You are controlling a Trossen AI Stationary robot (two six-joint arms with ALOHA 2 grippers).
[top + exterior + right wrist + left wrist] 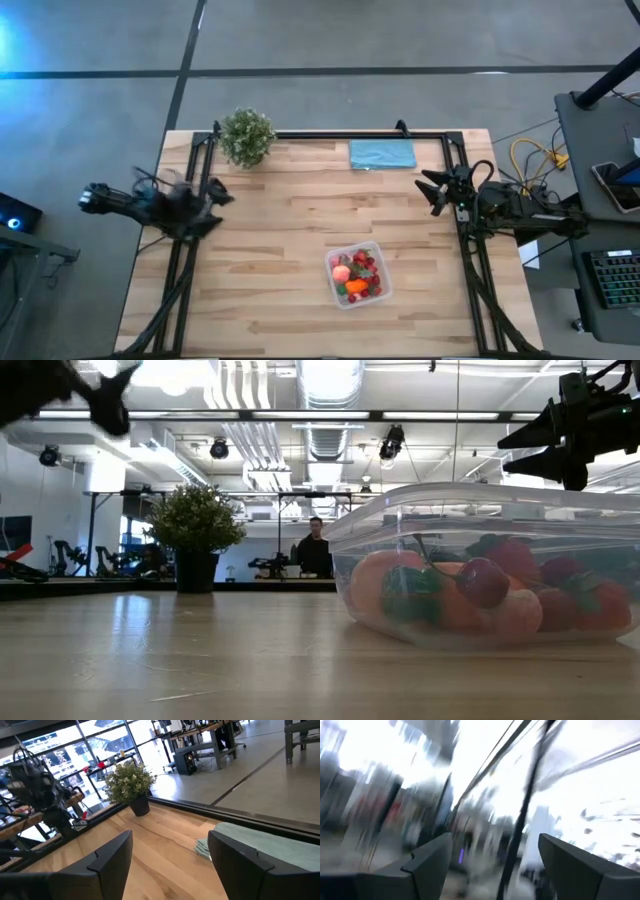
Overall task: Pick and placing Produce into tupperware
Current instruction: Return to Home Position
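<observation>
Evidently the job is sitting at or very near its end: the produce is lying heaped inside the tupperware, red strawberry-like pieces crowding around an orange carrot and a pink-orange ball. The tub itself is standing on the table between the two arms, somewhat nearer the right one. No loose piece is showing on the bare wood in either the high or the low view, so I am judging that nothing is waiting to be picked. The left gripper is hanging at the table's left edge, well apart from the tub, its fingers spread and holding nothing. The right gripper is hovering at the right edge, raised above the tub's height, its fingers likewise parted and empty, and facing toward the potted plant and the teal cloth at the far side. Only parking the arms is looking left to do.
</observation>
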